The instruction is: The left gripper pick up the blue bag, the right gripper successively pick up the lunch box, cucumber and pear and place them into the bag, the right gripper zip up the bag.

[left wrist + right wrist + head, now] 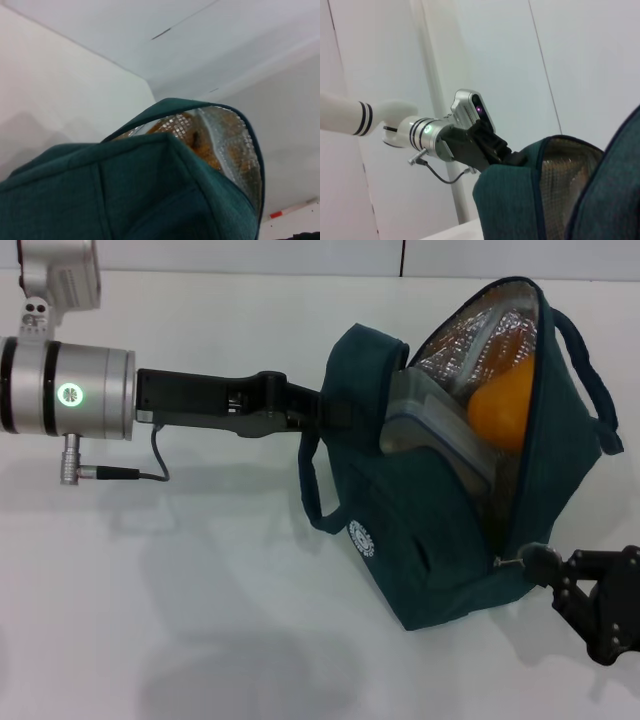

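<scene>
Head view: blue bag tilted, mouth up-right; left claw clamped on rim; right claw pinching zip pull.

white table; blue bag resting on it

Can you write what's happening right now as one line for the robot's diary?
left gripper: holding blue bag | lunch box, pear: inside | right gripper: at zipper pull | bag: unzipped

Dark teal bag (round white logo, silver foil lining), orange-yellow pear inside, black hands, white worktop.
</scene>
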`<state>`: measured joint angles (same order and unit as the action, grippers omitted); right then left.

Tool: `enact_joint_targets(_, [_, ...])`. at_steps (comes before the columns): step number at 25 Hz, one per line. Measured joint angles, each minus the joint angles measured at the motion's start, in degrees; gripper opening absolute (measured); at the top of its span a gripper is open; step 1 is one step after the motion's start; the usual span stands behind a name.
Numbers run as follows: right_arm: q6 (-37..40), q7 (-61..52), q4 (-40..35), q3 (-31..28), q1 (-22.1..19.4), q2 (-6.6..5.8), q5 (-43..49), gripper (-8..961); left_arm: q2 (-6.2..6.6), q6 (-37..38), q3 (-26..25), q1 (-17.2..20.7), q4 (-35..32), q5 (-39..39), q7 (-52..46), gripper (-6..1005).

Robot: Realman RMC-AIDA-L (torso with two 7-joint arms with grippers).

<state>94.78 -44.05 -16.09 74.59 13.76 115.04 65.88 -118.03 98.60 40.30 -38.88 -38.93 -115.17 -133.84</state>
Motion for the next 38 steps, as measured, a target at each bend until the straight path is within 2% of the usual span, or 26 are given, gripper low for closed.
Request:
enact_joint_targets(9, [0.1, 0.1, -0.2, -0.1, 1.3, 0.26, -0.1, 24, -0.18, 0.4, 0.3, 3.7, 0.0, 8.0, 9.4, 66])
enact_joint_targets(15, [0.0, 0.2, -0.3, -0.2, 2.0, 0.32, -0.5, 26, -0.63, 1.1, 0.3, 5.3, 0.0, 12.0, 15.1, 253])
enact_joint_targets(20, [0.1, 0.9, -0.3, -0.1, 2.7, 0.35, -1.8, 28, -0.96, 1.5, 0.1, 6.5, 0.0, 15.6, 17.4, 460])
enact_joint_targets(29, [0.7, 1.5, -0.3, -0.1, 3.9, 0.36, -3.8, 30, -0.78, 0.9, -0.3, 8.4, 0.2, 20.4, 20.8, 653])
enact_joint_targets(37, [0.6, 1.6, -0.3, 0.0, 7.5, 0.38, -3.9, 33, -0.89, 1.6, -0.3, 10.1, 0.5, 20.4, 23.3, 821])
enact_joint_targets(38, [0.4, 1.6, -0.2, 0.1, 8.1, 0.42, -3.9, 33, -0.92, 1.8, -0.3, 10.5, 0.5, 20.5, 23.9, 819])
